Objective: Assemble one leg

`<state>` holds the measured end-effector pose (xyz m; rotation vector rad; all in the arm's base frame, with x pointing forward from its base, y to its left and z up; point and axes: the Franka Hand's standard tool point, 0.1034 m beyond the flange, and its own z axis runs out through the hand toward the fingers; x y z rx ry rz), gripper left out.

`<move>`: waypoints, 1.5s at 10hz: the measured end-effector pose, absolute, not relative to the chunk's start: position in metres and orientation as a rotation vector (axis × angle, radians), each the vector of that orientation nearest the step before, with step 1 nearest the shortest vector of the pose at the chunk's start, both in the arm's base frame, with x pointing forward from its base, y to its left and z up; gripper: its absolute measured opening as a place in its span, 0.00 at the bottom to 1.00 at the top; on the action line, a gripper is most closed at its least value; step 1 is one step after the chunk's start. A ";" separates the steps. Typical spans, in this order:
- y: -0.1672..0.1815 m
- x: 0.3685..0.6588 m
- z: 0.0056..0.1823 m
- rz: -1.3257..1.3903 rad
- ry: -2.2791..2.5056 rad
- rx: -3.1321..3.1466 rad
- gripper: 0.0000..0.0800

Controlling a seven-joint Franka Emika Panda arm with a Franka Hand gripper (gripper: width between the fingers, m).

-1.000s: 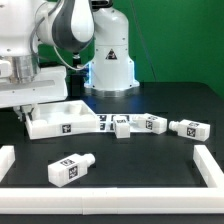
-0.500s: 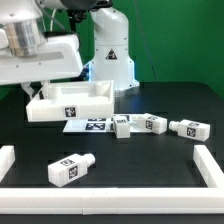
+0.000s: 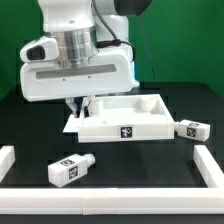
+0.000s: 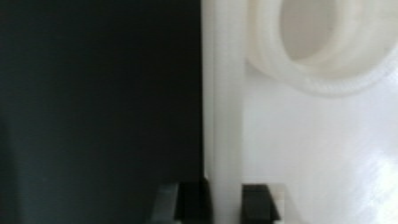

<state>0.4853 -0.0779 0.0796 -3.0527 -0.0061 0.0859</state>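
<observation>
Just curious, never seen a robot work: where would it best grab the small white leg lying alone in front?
Probably by the thick tagged body of the leg, from straight above: it lies flat on the table, both long sides free, and its peg end is narrower.

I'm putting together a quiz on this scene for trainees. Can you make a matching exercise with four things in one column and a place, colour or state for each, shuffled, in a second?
Things:
1. panel
2. near leg
3. far leg
4. table

Descriptions:
A. black
B. lying in front, toward the exterior view's left
C. gripped at its edge by the pincer
D. lying beside the panel's corner at the exterior view's right

Pairs: 1-C, 2-B, 3-D, 4-A
</observation>
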 end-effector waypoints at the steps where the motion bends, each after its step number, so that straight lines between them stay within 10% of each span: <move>1: -0.083 0.484 0.080 0.084 0.013 -3.056 0.07; 15: -0.028 0.542 0.037 0.025 -0.037 -3.059 0.07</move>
